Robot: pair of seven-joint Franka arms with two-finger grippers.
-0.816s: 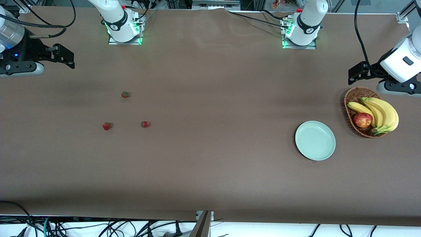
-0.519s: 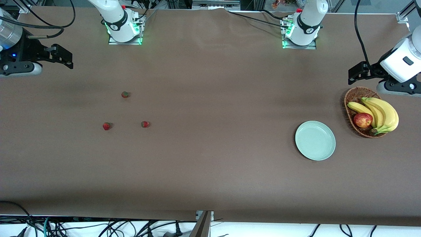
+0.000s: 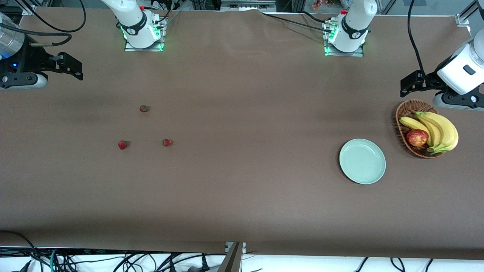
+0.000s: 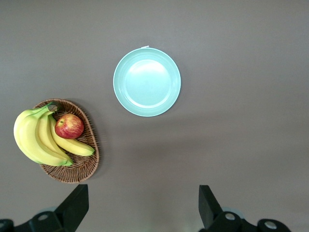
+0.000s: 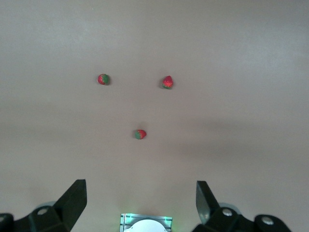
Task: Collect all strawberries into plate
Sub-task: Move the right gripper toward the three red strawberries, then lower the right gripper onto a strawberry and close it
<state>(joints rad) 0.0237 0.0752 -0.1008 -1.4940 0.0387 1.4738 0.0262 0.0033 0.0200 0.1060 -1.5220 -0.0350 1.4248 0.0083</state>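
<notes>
The plate (image 3: pixel 362 161) is seen bare; the basket (image 3: pixel 403 113) beside it is filled — bananas (image 3: pixel 438 130), apple (image 3: pixel 417 138). Three strawberries (image 3: pixel 143 108) (image 3: pixel 122 144) (image 3: pixel 166 142) are left toward the right arm's end. Left gripper (image 4: pixel 140 208) and right gripper (image 5: pixel 140 205) are held spread.

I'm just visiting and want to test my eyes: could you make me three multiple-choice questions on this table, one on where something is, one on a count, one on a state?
1. Where does the apple lie?
A. in the basket with the bananas
B. on the plate
C. among the strawberries

2. How many strawberries are there?
A. one
B. three
C. five

3. What state is the plate in?
A. stacked with fruit
B. upside down
C. empty

Answers:
1. A, the apple rests against the bananas inside the wicker rim.
2. B, three lie apart on the table toward the right arm's end.
3. C, only its bare green surface shows.
</notes>
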